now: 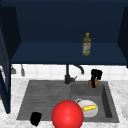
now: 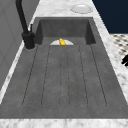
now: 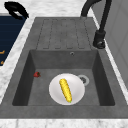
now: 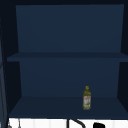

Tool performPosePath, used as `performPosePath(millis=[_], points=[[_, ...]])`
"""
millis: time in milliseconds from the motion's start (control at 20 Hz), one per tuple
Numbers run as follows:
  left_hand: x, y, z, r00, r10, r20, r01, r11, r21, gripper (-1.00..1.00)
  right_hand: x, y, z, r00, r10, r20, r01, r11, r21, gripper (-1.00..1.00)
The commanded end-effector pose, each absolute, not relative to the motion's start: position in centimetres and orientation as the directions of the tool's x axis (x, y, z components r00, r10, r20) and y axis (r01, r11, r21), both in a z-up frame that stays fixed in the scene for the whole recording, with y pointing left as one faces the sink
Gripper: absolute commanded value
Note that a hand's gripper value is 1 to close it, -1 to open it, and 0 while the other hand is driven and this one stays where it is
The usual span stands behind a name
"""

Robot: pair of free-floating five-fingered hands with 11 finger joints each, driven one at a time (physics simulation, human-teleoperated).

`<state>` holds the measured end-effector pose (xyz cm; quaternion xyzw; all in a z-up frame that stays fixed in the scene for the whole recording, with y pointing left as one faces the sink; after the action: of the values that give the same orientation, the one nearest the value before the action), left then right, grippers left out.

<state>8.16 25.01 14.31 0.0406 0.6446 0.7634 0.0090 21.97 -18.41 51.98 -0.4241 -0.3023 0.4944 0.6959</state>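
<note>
Front view: right hand (image 1: 96,74) hanging fingers-down, clenching a brown object (image 1: 91,83) behind the sink (image 1: 45,95); left hand (image 1: 35,118) hovering, grip indiscernible.

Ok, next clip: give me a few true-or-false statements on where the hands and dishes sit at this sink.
1. A yellow corn cob lies on the round white plate in the sink basin. True.
2. The right hand holds the green glass oil bottle. False: the bottle stands alone on the dark blue cabinet shelf, and the hand is at a small brown object behind the basin.
3. The left hand is at the front edge of the ribbed draining board. True.
4. The black faucet stands at the sink's front rim. False: it stands at the back, by the wall.
</note>
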Motion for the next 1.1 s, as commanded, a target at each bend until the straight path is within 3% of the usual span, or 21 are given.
performPosePath(millis=[0,700,1050], points=[[8.2,25.0,14.3,-0.997,0.066,0.051,0.039,-0.169,0.985,0.00,22.0,-16.8,54.5,0.281,0.960,-0.017,-0.475,0.124,-0.871,1.00],[8.2,25.0,14.3,-0.997,0.066,0.051,0.039,-0.169,0.985,0.00,19.8,-10.6,62.3,0.310,0.951,-0.008,-0.472,0.147,-0.869,1.00],[8.2,25.0,14.3,-0.997,0.066,0.051,0.039,-0.169,0.985,0.00,18.6,-6.8,67.6,0.277,0.959,-0.058,-0.499,0.092,-0.862,1.00]])
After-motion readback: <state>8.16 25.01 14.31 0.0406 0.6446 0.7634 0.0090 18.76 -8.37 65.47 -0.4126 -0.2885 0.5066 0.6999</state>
